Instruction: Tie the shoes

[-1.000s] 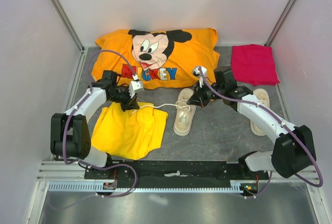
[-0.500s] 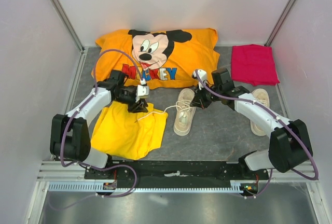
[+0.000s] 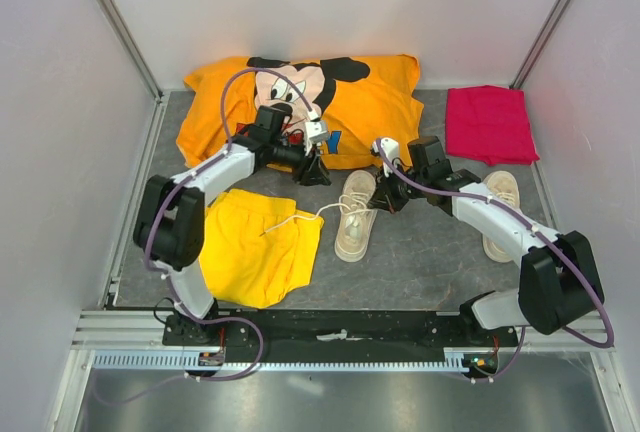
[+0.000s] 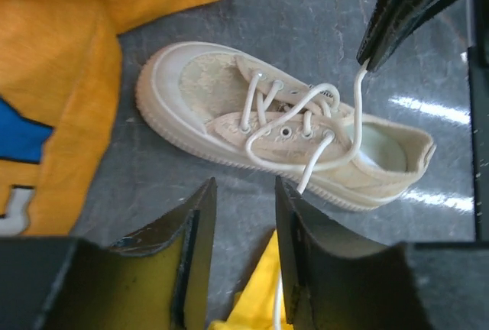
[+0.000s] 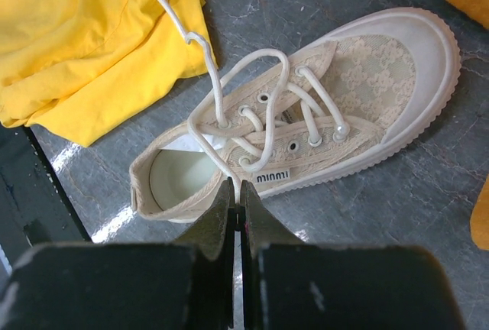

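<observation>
We count two shoes. The one being worked on (image 3: 355, 220) lies in the middle of the table (image 3: 420, 262), toe toward 12 o'clock. Its mate (image 3: 505, 186) sits at 3 o'clock from it, partly under the right arm and untouched. There is also one pair of yellow shorts (image 3: 245, 252) at 8 o'clock, one orange Mickey shirt (image 3: 370, 102) at 12, and one folded pink cloth (image 3: 488, 124) at 2. The right gripper (image 5: 238, 189) is pinched tight on one lace end (image 4: 357, 108) just above the shoe's opening. The left gripper (image 4: 244, 192) hangs at 11 o'clock from the shoe with its jaws partly apart and nothing between them. The other lace end (image 3: 290, 220) trails loose toward 9 o'clock across the edge of the shorts. We judge the shoe light enough to skid if a lace is tugged sideways. The lace itself looks thin, limp and likely slippery. We would grip it a little back from the tip, taking care not to pinch the soft shorts beneath.
</observation>
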